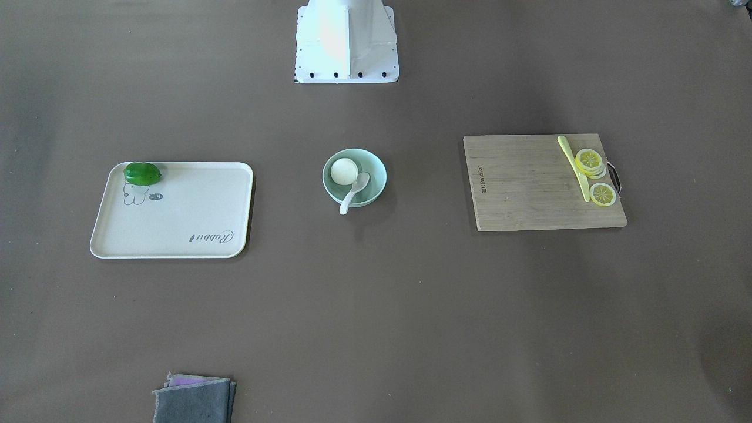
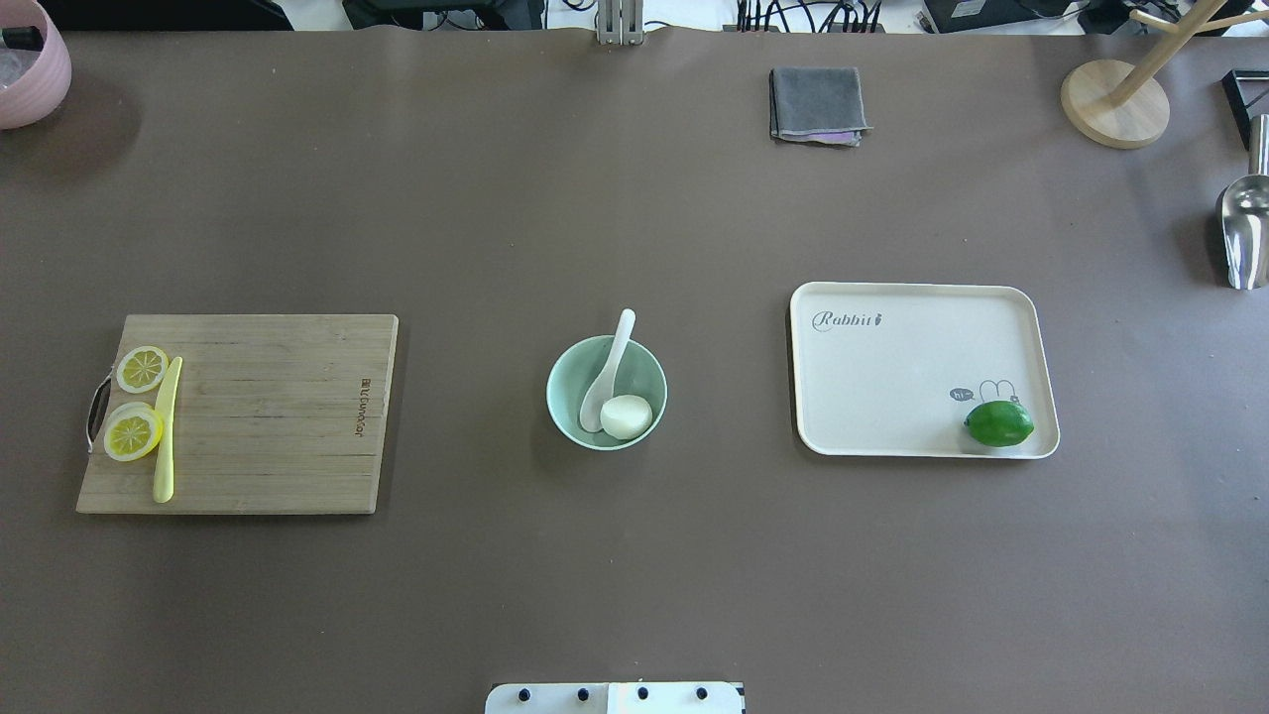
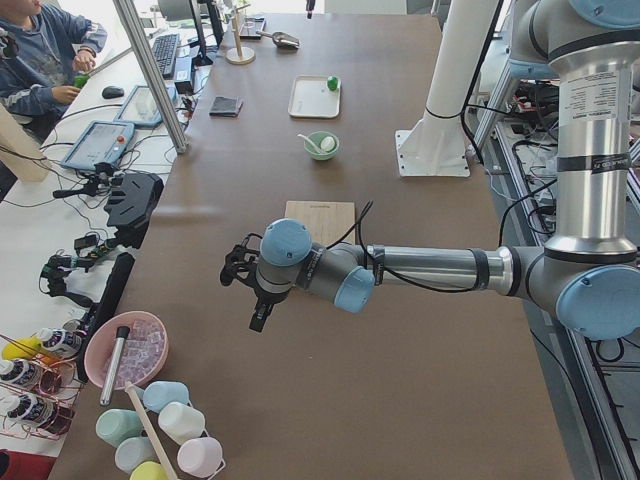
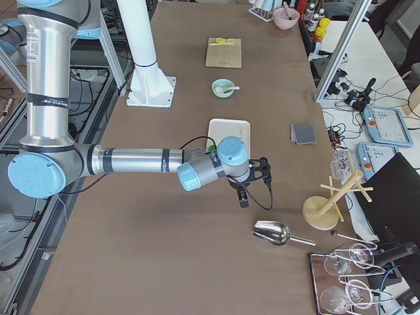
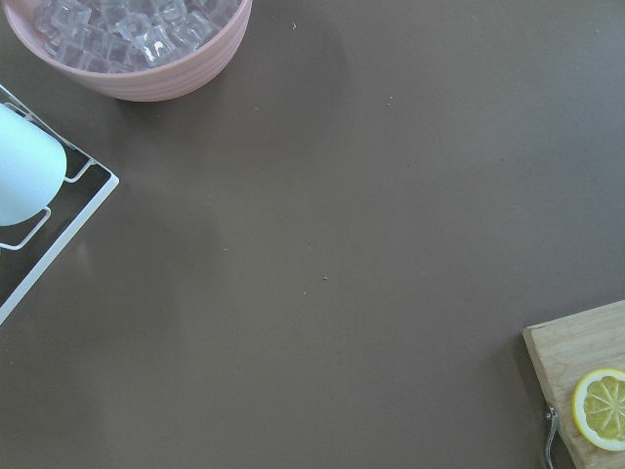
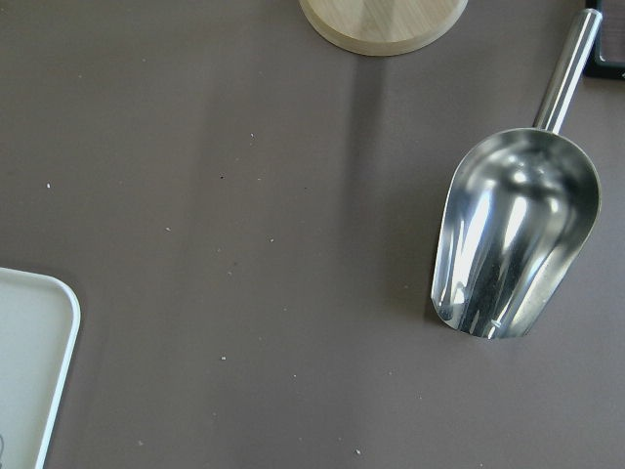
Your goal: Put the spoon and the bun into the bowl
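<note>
The pale mint-green bowl [image 2: 565,382] stands at the middle of the table, also in the front view [image 1: 376,170]. The white bun [image 2: 627,416] lies inside it. The white spoon [image 2: 610,367] rests with its scoop in the bowl beside the bun and its handle over the rim. My left gripper [image 3: 258,305] shows only in the exterior left view, above bare table far from the bowl. My right gripper [image 4: 244,197] shows only in the exterior right view, past the tray. I cannot tell whether either is open or shut.
A wooden cutting board [image 2: 268,416] with lemon slices [image 2: 142,368] and a yellow-green knife [image 2: 166,431] lies left of the bowl. A cream tray [image 2: 892,377] with a lime [image 2: 999,423] lies right. A grey cloth [image 2: 817,104], metal scoop [image 6: 513,234] and pink ice bowl [image 5: 127,39] sit at the edges.
</note>
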